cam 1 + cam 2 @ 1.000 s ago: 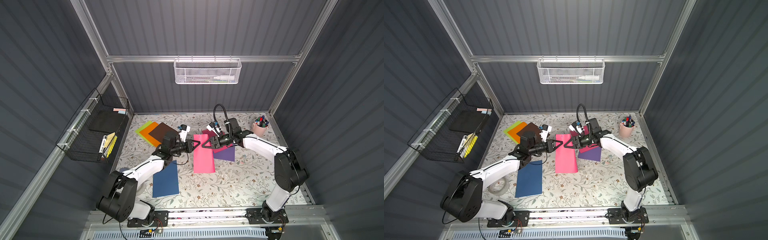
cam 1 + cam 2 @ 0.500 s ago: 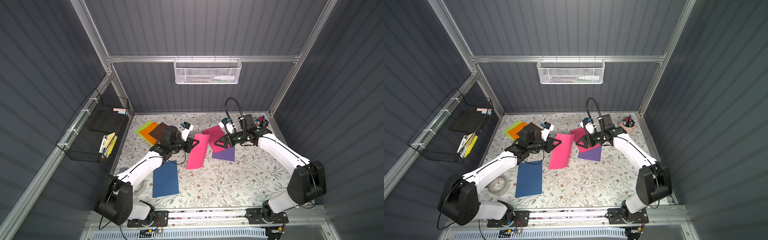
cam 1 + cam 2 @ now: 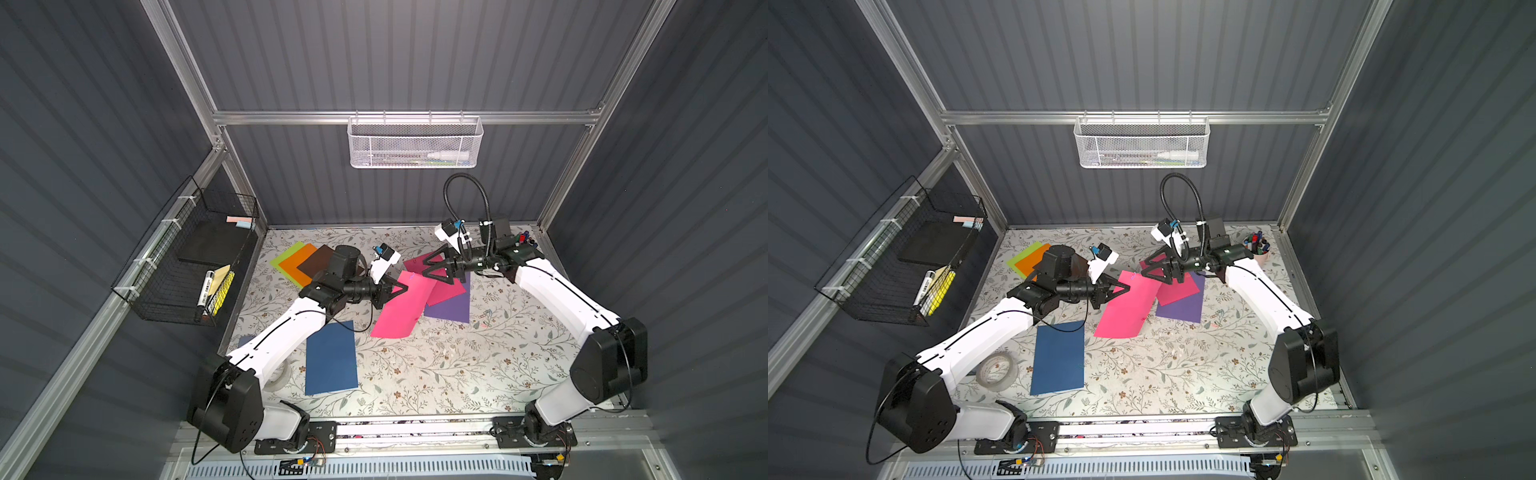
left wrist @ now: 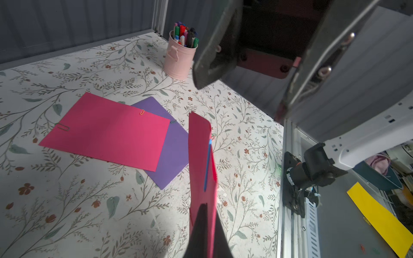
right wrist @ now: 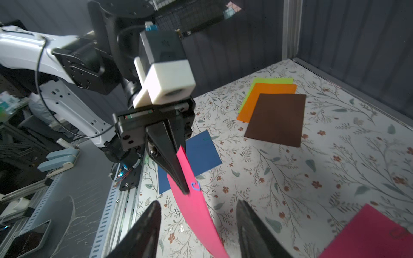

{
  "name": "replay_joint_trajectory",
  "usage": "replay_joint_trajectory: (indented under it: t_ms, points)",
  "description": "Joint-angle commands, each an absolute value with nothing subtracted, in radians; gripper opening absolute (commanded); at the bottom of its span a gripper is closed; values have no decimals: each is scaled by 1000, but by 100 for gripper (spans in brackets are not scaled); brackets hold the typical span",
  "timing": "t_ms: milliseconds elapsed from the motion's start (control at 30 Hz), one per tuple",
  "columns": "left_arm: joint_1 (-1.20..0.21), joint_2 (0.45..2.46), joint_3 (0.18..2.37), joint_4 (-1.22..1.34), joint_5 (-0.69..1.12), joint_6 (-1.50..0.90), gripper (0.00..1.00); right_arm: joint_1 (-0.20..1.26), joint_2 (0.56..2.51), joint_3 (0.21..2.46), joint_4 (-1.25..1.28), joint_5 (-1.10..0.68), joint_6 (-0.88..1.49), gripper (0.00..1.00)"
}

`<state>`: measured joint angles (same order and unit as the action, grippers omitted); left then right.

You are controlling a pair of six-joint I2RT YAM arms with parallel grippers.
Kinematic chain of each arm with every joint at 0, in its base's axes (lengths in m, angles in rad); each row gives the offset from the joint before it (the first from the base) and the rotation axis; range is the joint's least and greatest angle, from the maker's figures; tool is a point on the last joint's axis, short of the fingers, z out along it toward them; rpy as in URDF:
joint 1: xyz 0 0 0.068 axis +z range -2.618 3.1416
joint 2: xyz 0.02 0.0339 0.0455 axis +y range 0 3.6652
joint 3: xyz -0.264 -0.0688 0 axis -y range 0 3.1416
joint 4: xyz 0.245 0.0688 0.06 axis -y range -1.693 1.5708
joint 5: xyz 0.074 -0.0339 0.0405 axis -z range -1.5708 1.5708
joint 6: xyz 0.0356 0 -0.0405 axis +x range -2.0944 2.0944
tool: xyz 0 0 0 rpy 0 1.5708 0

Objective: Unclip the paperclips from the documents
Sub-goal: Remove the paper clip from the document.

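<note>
- Left claw [image 3: 404, 286] is clenched on the upper edge of a pink sheet [image 3: 399, 311] and holds it lifted and tilted above the bench [image 3: 457, 374].
- Right claw [image 3: 426, 272] is released. In its wrist view its fingers [image 5: 152, 223] stand apart on either side of the held sheet, with gaps showing on both sides.
- One blue paperclip [image 5: 196, 186] sits on the held sheet's edge, just beside the clenched tips.
- On the bench, a second pink sheet [image 4: 107, 131] lies flat, overlapping a purple sheet [image 4: 174, 152]. An orange clip [image 4: 142, 112] and a dark clip [image 4: 62, 127] sit on its edges.
- Well apart lie a navy sheet [image 3: 331, 357] and a fanned stack: brown sheet [image 3: 318, 262], orange sheet [image 3: 297, 264], lime sheet [image 3: 286, 257].
</note>
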<state>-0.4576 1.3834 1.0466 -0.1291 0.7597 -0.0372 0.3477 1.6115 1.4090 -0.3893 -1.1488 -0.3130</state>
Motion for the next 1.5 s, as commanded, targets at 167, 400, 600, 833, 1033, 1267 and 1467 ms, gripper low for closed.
replay_joint_trajectory:
  t_ms: [167, 400, 600, 833, 1033, 1267, 1467]
  points:
    - [-463, 1352, 1069, -169, 843, 8, 0, 383, 1705, 1506, -559, -1317, -453, 44]
    - [-463, 1347, 1077, -181, 856, 20, 0, 388, 1715, 1482, -590, -1325, -474, 34]
    - [-463, 1353, 1077, -183, 868, 23, 0, 388, 1710, 1455, -599, -1335, -488, 23]
    - [-463, 1354, 1077, -186, 886, 27, 0, 388, 1707, 1445, -592, -1332, -487, 13]
    - [-463, 1359, 1061, -188, 884, 27, 0, 388, 1706, 1447, -592, -1336, -488, 2]
    - [-463, 1392, 1071, -199, 879, 32, 0, 375, 1702, 1447, -598, -1336, -495, 0]
    - [-463, 1416, 1077, -207, 885, 43, 0, 347, 1687, 1447, -595, -1336, -496, 0]
